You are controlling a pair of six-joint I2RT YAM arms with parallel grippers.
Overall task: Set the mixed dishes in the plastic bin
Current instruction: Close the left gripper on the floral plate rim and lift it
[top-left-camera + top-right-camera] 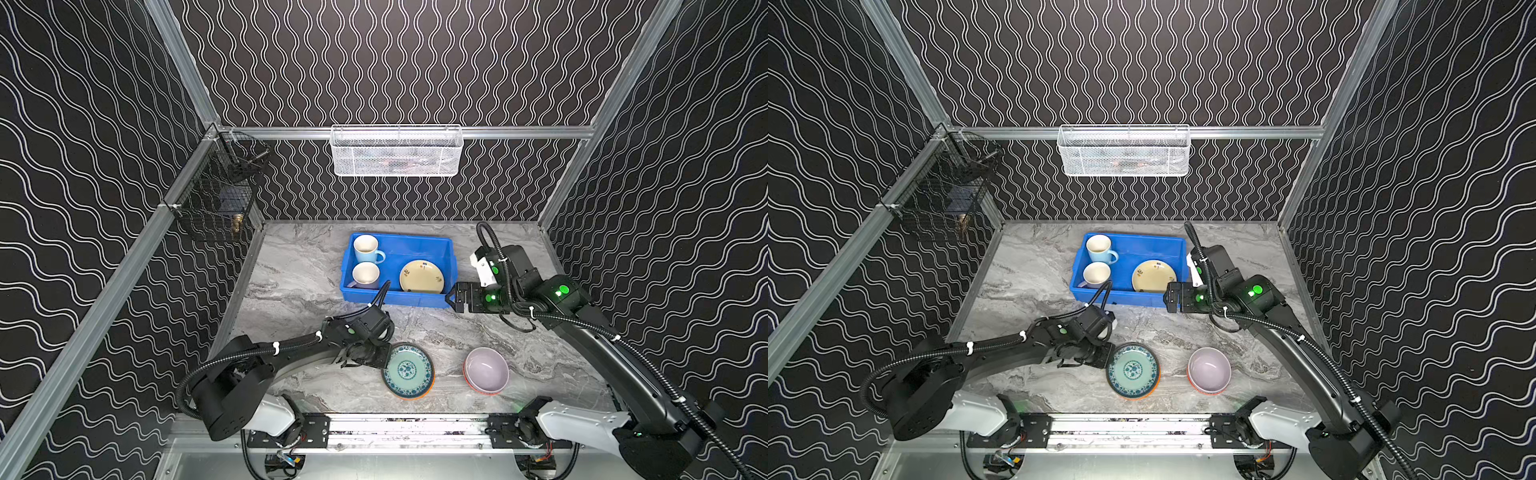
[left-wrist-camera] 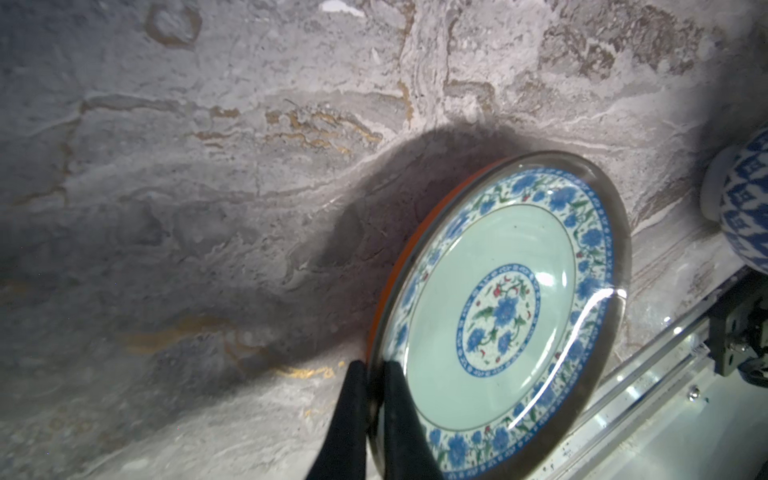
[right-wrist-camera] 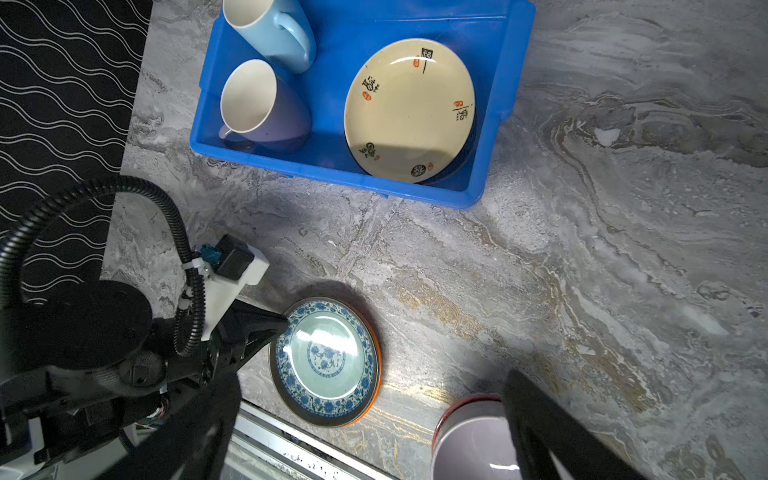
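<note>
As I look down in both top views, the left gripper (image 1: 388, 362) lies low over the table (image 1: 299, 266) with its jaws pressed onto the left rim of the teal plate (image 1: 408, 370). That plate sits on an orange plate (image 1: 411, 398) in front of the bin (image 1: 399, 300), and coming in steeply from above looks like the only way to catch so shallow an edge. Near that stack but apart from it, the lavender bowl (image 1: 486, 369) is nested in a patterned bowl (image 1: 484, 390), both waiting on the table. The right gripper (image 1: 449, 297) hangs spread wide and empty by the bin's near right corner, out of the left arm's path, I'd guess. Inside the bin, the blue mug (image 1: 366, 248) and lavender mug (image 1: 365, 275) are kept to the left and the cream plate (image 1: 422, 276) to the right, which leaves bare floor for more. From the left wrist, the two dark fingertips (image 2: 395, 382) pinch the teal plate's rim, one inside it and one outside. Whether the orange plate's edge is caught too I cannot tell. From the right wrist, one finger (image 3: 548, 424) juts over the lavender bowl. A dark edge under the cream plate hints at another plate beneath it.
</note>
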